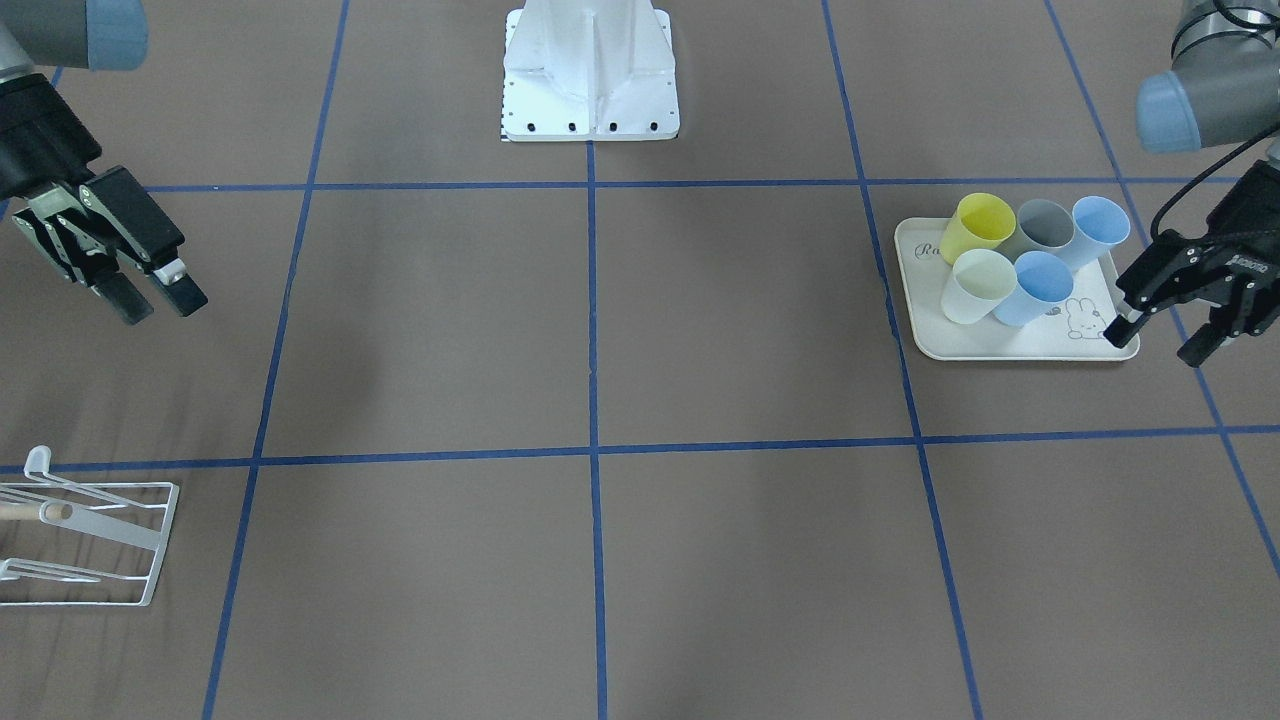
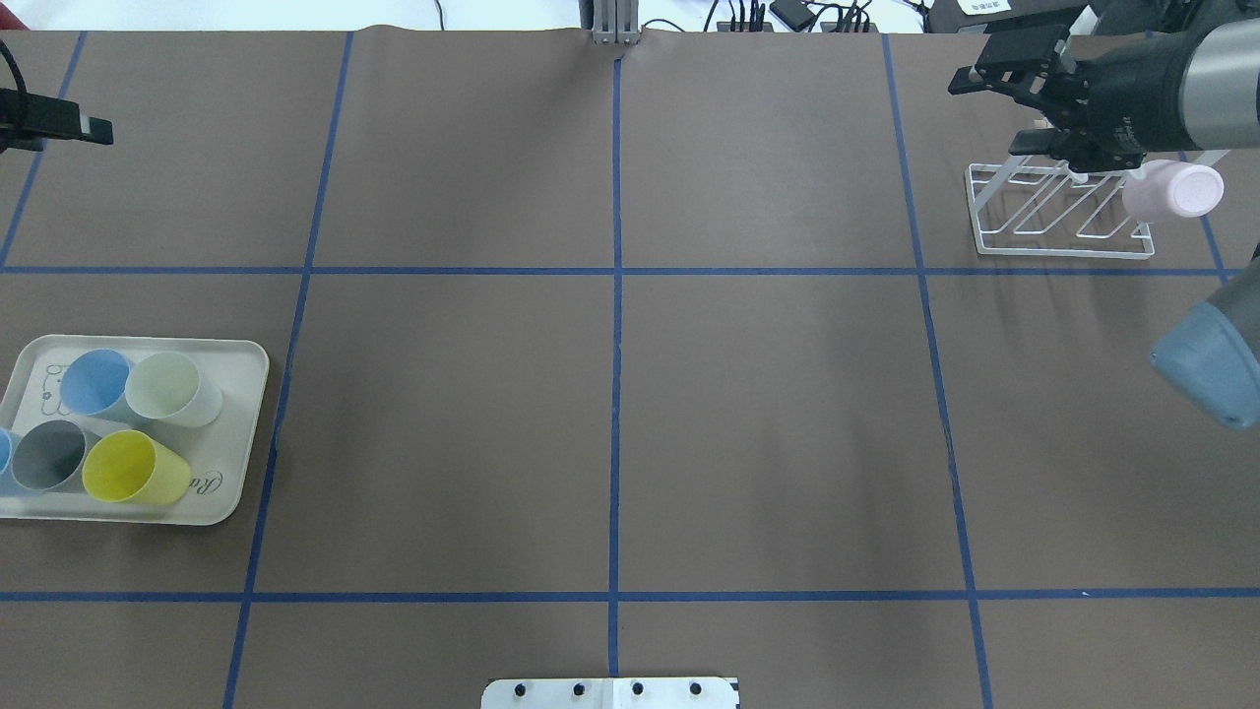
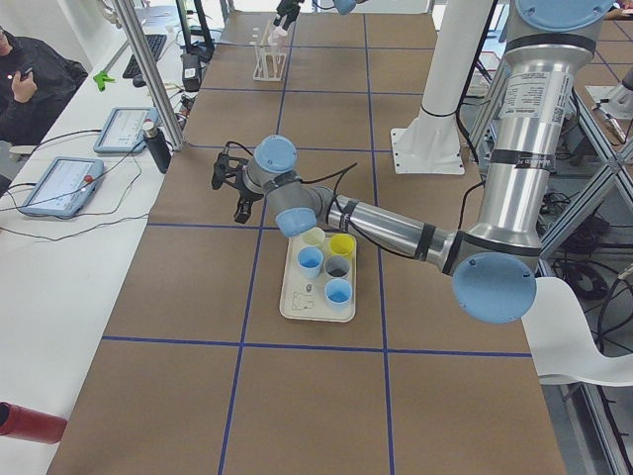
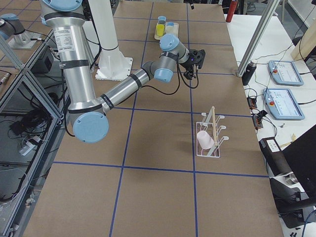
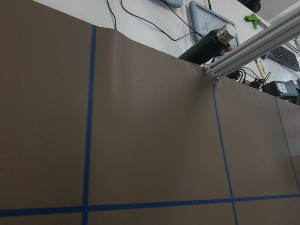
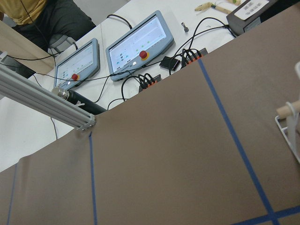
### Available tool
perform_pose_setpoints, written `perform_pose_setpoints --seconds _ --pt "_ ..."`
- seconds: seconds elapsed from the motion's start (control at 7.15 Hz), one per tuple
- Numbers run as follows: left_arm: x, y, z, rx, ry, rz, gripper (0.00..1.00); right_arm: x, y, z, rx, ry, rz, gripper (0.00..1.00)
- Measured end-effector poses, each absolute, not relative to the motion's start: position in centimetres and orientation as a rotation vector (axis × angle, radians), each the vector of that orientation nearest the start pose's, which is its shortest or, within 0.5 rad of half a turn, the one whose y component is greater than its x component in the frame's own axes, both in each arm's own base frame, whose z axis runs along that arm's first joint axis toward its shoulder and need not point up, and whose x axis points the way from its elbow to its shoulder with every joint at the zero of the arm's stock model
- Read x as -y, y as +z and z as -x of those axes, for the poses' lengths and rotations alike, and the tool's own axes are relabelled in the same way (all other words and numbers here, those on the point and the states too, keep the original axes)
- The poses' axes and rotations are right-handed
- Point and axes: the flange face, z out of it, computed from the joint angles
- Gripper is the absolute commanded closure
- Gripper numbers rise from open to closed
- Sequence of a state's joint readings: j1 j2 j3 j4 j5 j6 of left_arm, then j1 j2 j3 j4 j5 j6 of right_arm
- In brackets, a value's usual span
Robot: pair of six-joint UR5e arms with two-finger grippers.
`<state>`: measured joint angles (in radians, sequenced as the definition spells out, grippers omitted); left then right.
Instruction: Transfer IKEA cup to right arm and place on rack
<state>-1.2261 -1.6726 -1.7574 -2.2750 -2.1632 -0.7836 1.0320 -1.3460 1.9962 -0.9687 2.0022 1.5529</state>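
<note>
Pink cup (image 2: 1176,190) sits on rack (image 2: 1063,253). R gripper (image 2: 989,116) is raised near rack, jaws spread, empty; placing step judged done. L gripper (image 1: 1158,343), jaws spread, empty, is well apart from rack beside tray (image 1: 1000,348). Next: R arm must clear rack w/o knocking cup.

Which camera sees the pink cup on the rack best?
Exterior right: the pink cup sits whole on the rack, unblocked. Overhead shows it crowded by the right gripper. Front-facing cuts it off; exterior left is too far; wrist views miss it.
</note>
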Motion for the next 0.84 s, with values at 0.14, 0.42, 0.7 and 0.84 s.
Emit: perform_pose_setpoints --seconds 0.14,0.42,0.7,0.84 --pt "52.7 45.1 -10.2 -0.836 -0.027 -0.527 0.00 50.0 26.4 19.3 1.288 0.612 -0.277 0.00" --pt "50.2 48.9 -10.6 -0.728 0.085 -0.472 0.00 50.6 25.6 20.0 1.306 0.630 -0.253 0.00" --pt "47.7 50.8 -15.5 -0.731 0.199 -0.399 0.00 50.6 25.4 20.7 1.310 0.625 -0.243 0.00" --pt "46.6 51.4 -17.4 -0.736 0.241 -0.372 0.01 50.6 25.4 20.9 1.310 0.622 -0.239 0.00"
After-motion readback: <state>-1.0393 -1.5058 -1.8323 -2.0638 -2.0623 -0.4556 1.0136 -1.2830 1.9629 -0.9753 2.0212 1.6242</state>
